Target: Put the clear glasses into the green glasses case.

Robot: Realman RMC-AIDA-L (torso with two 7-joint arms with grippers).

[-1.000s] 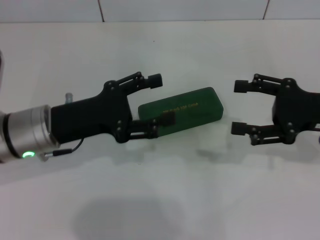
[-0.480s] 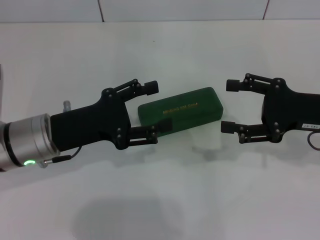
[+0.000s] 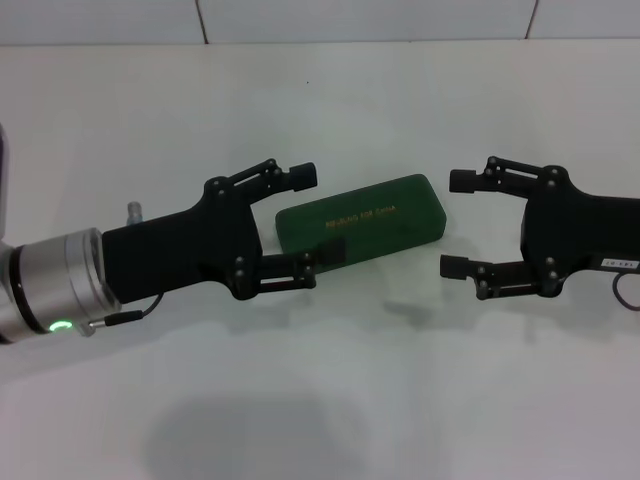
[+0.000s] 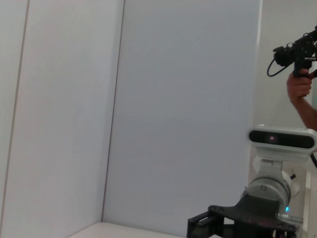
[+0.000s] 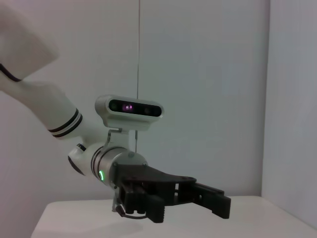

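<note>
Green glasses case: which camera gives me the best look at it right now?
Head view: the green glasses case lies shut on the table, flanked by the open left gripper and right gripper. Neither wrist view shows it.

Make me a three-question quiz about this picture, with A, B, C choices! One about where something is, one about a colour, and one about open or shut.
1. Where is the glasses case?
A. Between the two pincers
B. Behind the left arm
C. At the table's front edge

2. What colour is the case?
A. Red
B. Dark green
C. Yellow

3. Is the case lid open or shut?
A. Wide open
B. Taken off
C. Shut

Answers:
1. A: it lies on the white table, with the left pincer at one end and the right pincer near the other.
2. B: the shell is dark green with gold lettering.
3. C: only the closed lid shows, no lining.
</note>
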